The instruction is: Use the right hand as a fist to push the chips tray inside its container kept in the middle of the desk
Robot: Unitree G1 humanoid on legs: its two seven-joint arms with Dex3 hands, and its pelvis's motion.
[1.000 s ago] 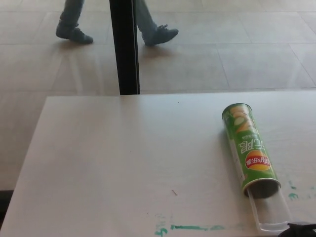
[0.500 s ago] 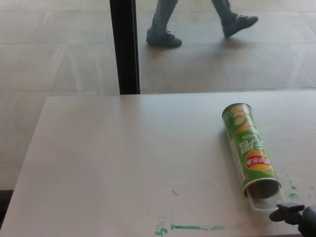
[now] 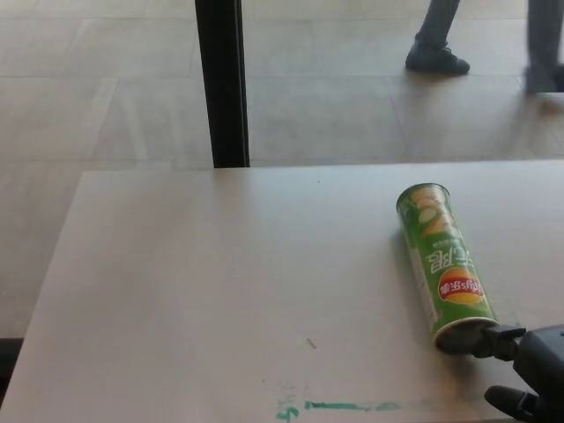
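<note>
A green chips can [image 3: 443, 262] lies on its side on the right part of the pale desk [image 3: 220, 282], its open end toward me. No clear tray shows outside the can's mouth. My right hand [image 3: 520, 370], black, is at the bottom right corner, one finger [image 3: 493, 342] touching the can's open end. The rest of the hand is cut off by the picture's edge. My left hand does not show.
Green marker smears [image 3: 348, 406] run along the desk's near edge. A black post [image 3: 222, 84] stands behind the desk. A person's legs and shoes [image 3: 438, 58] cross the tiled floor at the back right.
My right hand has moved up from the bottom corner to the can's mouth, and the clear tray that stuck out has slid into the can. The person has walked to the right.
</note>
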